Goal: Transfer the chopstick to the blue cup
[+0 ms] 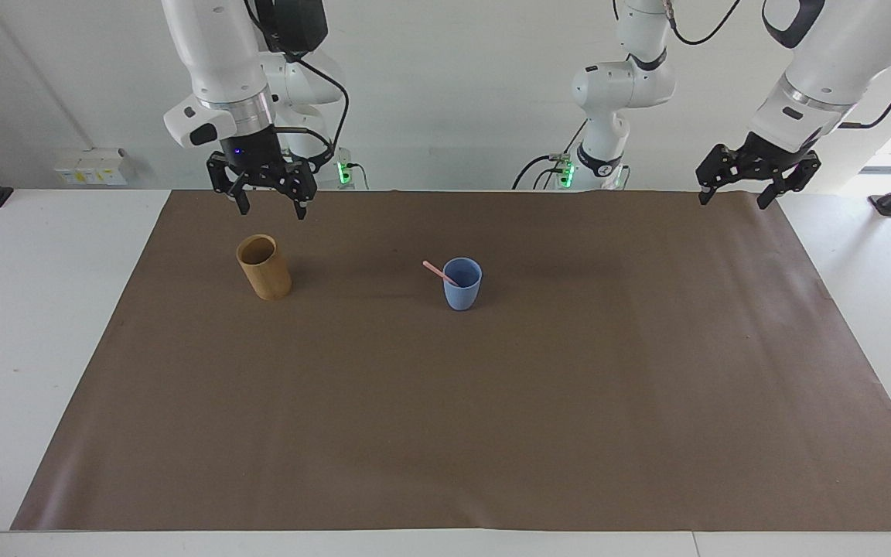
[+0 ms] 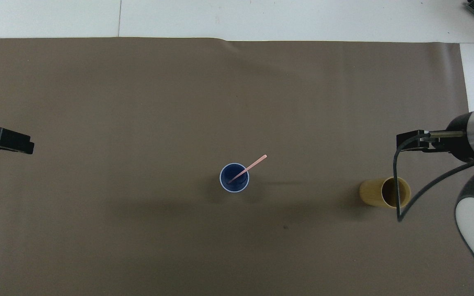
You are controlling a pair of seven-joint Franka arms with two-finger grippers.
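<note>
The blue cup (image 1: 461,295) (image 2: 237,183) stands upright about mid-mat. The pale pink chopstick (image 1: 436,270) (image 2: 254,163) rests inside it, leaning over the rim toward the right arm's end of the table, its upper end sticking out. My right gripper (image 1: 271,210) hangs open and empty in the air over the mat's edge by the tan cup, well apart from the blue cup. My left gripper (image 1: 733,201) waits open and empty over the mat's edge at the left arm's end.
A tan cylindrical cup (image 1: 264,268) (image 2: 385,192) stands upright toward the right arm's end of the table. A brown mat (image 1: 492,402) covers most of the white table (image 1: 28,325).
</note>
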